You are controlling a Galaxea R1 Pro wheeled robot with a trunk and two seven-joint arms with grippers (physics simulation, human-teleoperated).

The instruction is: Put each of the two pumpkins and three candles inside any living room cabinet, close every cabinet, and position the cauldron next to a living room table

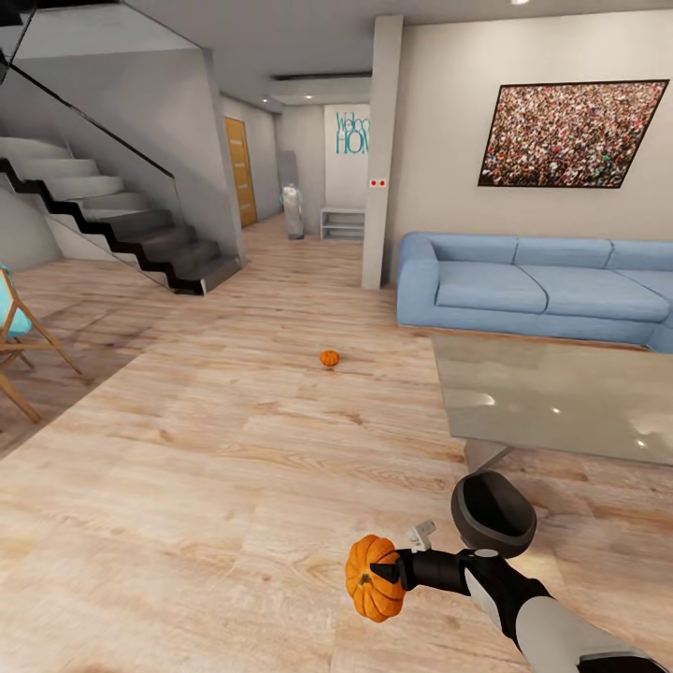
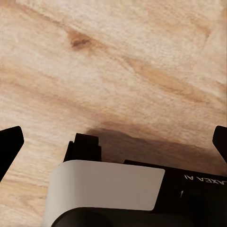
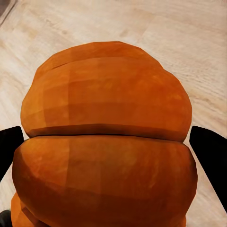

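Right gripper (image 1: 397,572): fingers clamped on the small ribbed orange pumpkin (image 1: 373,578), carried clear of the wood-plank floor (image 1: 187,486), presumably for transport to a cabinet. Left gripper (image 2: 113,142): fingers spread apart, nothing between them. Second orange pumpkin (image 1: 329,358) sits on the floor further off, to the left of the glass tabletop.

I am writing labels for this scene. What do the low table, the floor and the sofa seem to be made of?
The low table looks like glass: smooth, grey, with bright light reflections. The floor seems to be light wood planks, with visible grain, knots and board seams. The blue sofa appears to be matte fabric upholstery, soft cushions without shine, though the render leaves this open.
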